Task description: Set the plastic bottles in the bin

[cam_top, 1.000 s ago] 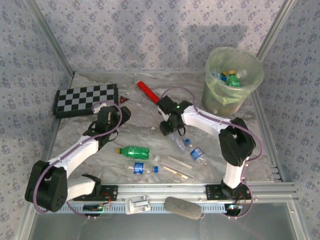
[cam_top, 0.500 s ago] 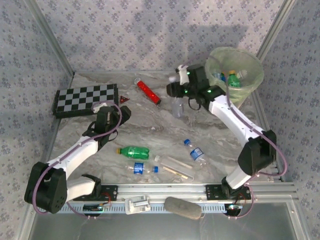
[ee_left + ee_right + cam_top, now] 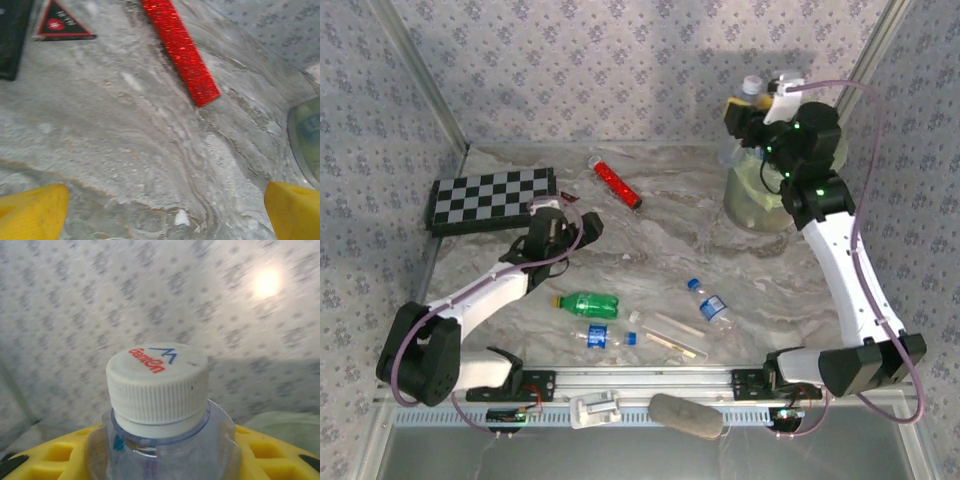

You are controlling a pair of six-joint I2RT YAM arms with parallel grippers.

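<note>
My right gripper (image 3: 748,118) is raised at the back right, shut on a clear bottle with a white cap (image 3: 750,87) just over the near-left rim of the pale-green bin (image 3: 757,197). The right wrist view has that bottle (image 3: 157,385) upright between yellow fingers (image 3: 50,455), with a bit of the bin (image 3: 287,425) behind. Still on the table lie a green bottle (image 3: 585,303), a blue-labelled clear bottle (image 3: 712,304) and a small bottle (image 3: 597,336). My left gripper (image 3: 556,226) (image 3: 165,215) hangs open over bare table.
A red tube (image 3: 616,183) (image 3: 182,52) lies at the back middle. The chequered board (image 3: 490,197) is at the back left, with a small red-and-black triangle (image 3: 62,22) beside it. Pale sticks (image 3: 675,338) lie near the front rail. Walls close in on three sides.
My right arm has lifted the clear bottle off the middle of the table and swung it up and right to the bin's rim. The left gripper has edged slightly right.
</note>
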